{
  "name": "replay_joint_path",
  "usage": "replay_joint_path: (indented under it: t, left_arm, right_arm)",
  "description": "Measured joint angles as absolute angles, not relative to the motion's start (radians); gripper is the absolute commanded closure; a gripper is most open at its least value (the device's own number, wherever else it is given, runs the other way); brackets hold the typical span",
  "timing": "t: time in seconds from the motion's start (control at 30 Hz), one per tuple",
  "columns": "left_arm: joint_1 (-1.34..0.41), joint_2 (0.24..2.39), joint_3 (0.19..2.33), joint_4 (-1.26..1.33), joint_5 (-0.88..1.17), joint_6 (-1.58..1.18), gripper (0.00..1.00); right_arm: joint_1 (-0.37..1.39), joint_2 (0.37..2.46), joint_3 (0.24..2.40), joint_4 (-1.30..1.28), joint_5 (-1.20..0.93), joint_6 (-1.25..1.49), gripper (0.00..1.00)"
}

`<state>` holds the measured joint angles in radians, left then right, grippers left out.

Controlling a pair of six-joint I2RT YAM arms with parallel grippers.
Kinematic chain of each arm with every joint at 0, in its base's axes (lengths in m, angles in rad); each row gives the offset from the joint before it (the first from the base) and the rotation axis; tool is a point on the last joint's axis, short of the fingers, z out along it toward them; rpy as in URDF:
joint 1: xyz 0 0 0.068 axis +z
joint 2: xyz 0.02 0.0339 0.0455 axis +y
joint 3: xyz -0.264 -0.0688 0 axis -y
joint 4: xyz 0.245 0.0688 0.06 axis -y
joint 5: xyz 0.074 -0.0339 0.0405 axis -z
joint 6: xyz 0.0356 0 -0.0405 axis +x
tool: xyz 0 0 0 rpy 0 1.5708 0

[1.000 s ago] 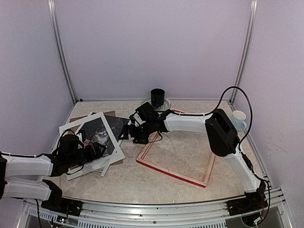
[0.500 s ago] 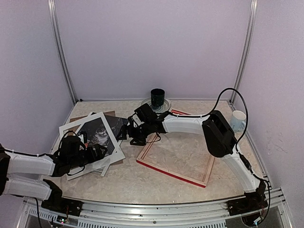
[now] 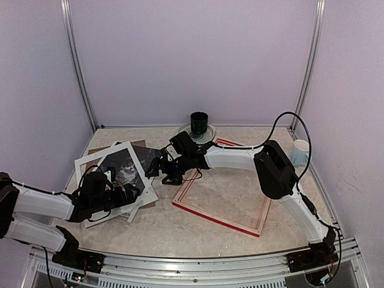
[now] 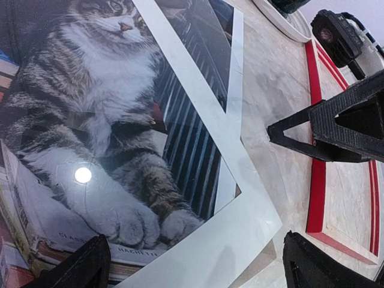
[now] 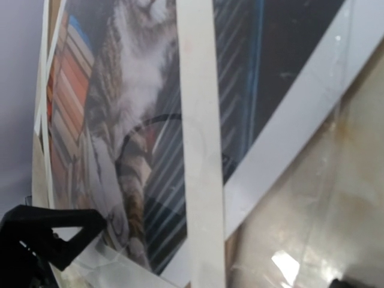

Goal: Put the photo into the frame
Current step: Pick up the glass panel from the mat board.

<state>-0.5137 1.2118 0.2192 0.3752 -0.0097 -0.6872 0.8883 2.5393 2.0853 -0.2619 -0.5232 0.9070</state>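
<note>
The photo (image 3: 123,168), a tabby cat with books, lies at the left of the table under a white mat (image 3: 148,191). Its cat (image 4: 102,108) fills the left wrist view and shows again as the print (image 5: 129,120) in the right wrist view. The frame (image 3: 222,219) lies back up in the middle, with a red edge (image 4: 315,180). My left gripper (image 3: 133,193) (image 4: 201,273) stands open, low over the mat's near corner (image 4: 240,234). My right gripper (image 3: 153,168) (image 5: 198,264) is open above the stack's right edge, straddling a mat strip (image 5: 201,150).
A brown backing board (image 3: 96,150) pokes out behind the photo. A dark green cup (image 3: 198,123) stands on a clear disc at the back. A white cup (image 3: 300,152) sits by the right wall. A shiny transparent sheet (image 5: 288,240) lies by the stack.
My left gripper has slid right along the mat toward its near corner. The right gripper has crept a little left over the stack's edge. Photo and frame have not moved.
</note>
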Motion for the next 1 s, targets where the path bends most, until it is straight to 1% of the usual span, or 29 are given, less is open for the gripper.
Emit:
replay_joint_path:
  t: [0.23,0.7,1.0]
  left_arm:
    - [-0.548,1.253,0.236,0.405,-0.014,-0.688,0.01]
    - [-0.564,1.266,0.239,0.419,-0.017,-0.691,0.01]
    - [-0.564,1.266,0.239,0.419,-0.017,-0.691,0.01]
  right_arm:
    - [0.888,2.555,2.098,-0.239,-0.556,0.918,0.02]
    - [0.887,2.57,2.096,-0.188,-0.625,0.983,0.02]
    - [0.88,2.572,2.069,-0.132,-0.661,1.034,0.07]
